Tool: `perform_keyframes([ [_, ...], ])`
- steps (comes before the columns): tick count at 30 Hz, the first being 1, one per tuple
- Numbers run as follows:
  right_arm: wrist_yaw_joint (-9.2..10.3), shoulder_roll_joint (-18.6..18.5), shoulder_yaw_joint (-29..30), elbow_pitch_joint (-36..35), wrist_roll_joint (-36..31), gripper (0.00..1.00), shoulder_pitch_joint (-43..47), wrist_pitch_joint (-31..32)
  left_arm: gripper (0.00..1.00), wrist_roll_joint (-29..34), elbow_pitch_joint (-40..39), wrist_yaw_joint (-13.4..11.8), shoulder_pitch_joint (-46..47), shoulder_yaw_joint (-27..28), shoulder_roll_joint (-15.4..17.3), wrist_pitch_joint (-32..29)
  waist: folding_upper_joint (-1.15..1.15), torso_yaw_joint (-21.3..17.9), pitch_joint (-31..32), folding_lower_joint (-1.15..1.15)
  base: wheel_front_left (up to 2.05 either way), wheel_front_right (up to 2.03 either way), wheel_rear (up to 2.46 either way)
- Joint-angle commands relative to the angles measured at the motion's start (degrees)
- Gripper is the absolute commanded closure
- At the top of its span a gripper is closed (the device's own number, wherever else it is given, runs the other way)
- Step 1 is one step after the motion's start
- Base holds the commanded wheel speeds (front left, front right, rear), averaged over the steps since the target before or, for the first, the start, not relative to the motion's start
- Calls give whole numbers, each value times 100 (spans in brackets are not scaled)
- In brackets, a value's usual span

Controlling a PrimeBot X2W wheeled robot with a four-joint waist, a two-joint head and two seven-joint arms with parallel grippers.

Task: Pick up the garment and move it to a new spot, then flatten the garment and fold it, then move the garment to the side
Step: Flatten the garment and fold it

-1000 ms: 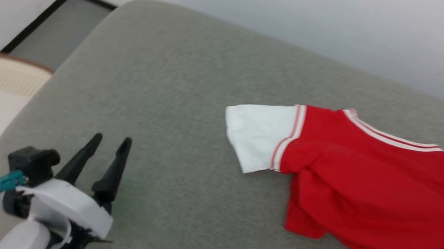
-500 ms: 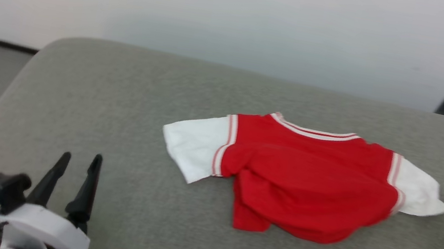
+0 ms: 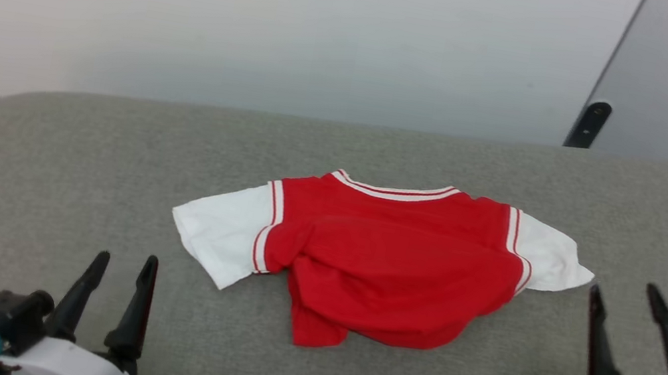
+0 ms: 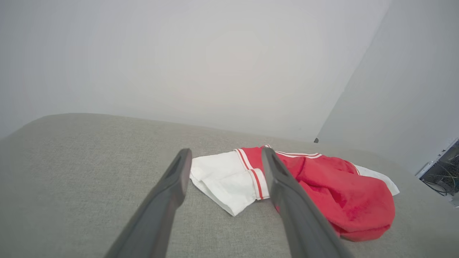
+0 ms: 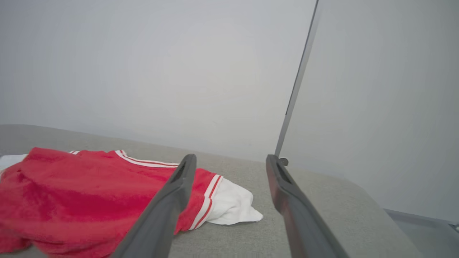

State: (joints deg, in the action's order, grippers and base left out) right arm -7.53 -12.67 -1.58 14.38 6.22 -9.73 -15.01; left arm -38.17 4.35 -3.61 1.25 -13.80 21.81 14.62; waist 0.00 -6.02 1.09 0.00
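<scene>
1. Red T-shirt (image 3: 382,263) lies mid-way across the grey upholstered seat (image 3: 52,167), collar toward the wall. Both white sleeves are out, and the lower body is rumpled and tucked under itself (definitely not flat).
2. Left gripper (image 3: 127,258) sits low at the near left, fingers spread wide and empty, well apart from the shirt. Its wrist view looks at the left-side sleeve (image 4: 222,179).
3. Right gripper (image 3: 622,290) sits at the near right, also wide and empty. Its tips are just beside the right-side sleeve (image 3: 549,261) and seemingly clear of it.
4. Progress looks like zero. Pick-up, relocation, flattening, folding and the side move are all left.
5. Probable next move is to reach in and pinch fabric.
</scene>
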Motion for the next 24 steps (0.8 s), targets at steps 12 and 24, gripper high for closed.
perform_keyframes([
  [12, 8, 625, -102, -854, -248, 0, 421, -23, 0, -848, 860, 770, 1694, -55, 762, -2062, 0, -403, -567, 0, 0, 0, 0],
  [24, 8, 796, -339, -954, -103, 0, 112, -23, 0, -1446, 2281, 1069, 3655, -749, 1471, -5066, 0, -729, -1395, 0, 0, 0, 0],
])
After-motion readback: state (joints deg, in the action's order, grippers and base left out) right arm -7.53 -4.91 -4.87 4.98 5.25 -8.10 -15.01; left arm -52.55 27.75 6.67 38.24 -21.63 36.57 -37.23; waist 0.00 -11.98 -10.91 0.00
